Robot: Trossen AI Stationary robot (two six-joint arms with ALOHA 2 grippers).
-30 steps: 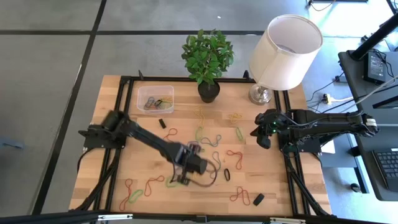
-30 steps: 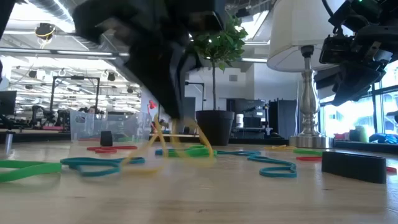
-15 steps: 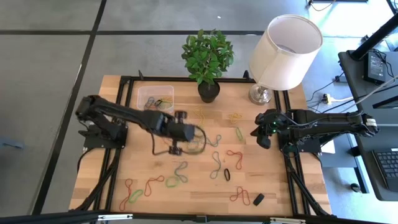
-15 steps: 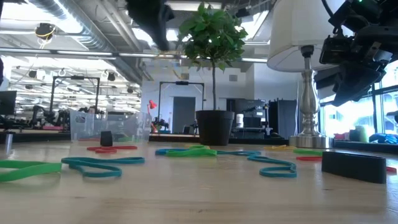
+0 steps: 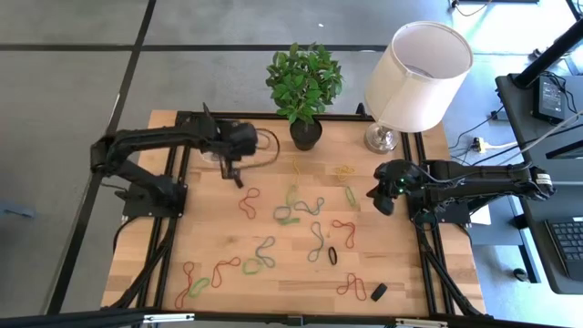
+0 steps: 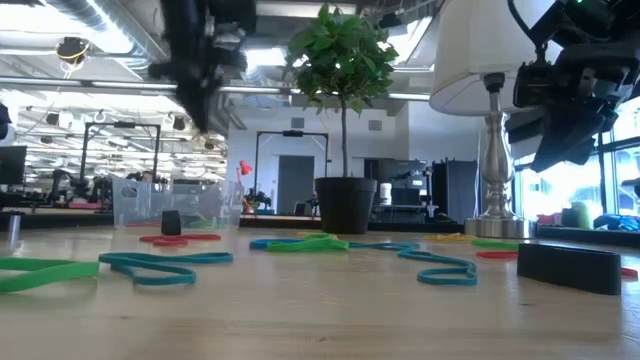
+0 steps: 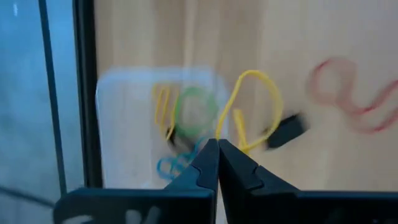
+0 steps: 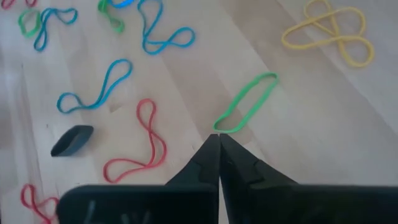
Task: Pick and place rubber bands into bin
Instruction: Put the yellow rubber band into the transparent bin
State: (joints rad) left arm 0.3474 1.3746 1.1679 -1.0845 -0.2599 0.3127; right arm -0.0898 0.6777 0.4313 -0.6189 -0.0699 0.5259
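My left gripper (image 5: pixel 231 164) (image 7: pixel 217 144) hangs above the near right corner of the clear bin (image 7: pixel 130 118) (image 5: pixel 211 137) at the table's far left, shut on a yellow rubber band (image 7: pixel 256 93). Yellow, green and blue bands lie in the bin. More rubber bands (image 5: pixel 290 208) in red, green, blue and yellow lie flat across the table's middle and near side. My right gripper (image 5: pixel 381 199) (image 8: pixel 218 137) is at the right side, shut, holding nothing, its tips above the table next to a green band (image 8: pixel 246 102). My left gripper pinches the yellow band's strand (image 7: pixel 225 127) between its two fingertips, coming from above and pointing steeply down. The band is lifted clear of the table. Its loop spreads out slack beyond the tips, over the bin's edge and the wood beside it.
A black plant pot (image 5: pixel 306 135) with a green plant and a lamp (image 5: pixel 414 73) stand at the far edge. Small black pieces lie beside the bin (image 5: pixel 238 180), at mid table (image 5: pixel 332 255) and near the front right (image 5: pixel 378 292).
My left gripper has risen from the table's near middle and swung toward the far left, ending over the bin. It stayed shut on the yellow band, which came up off the table and went along with it.
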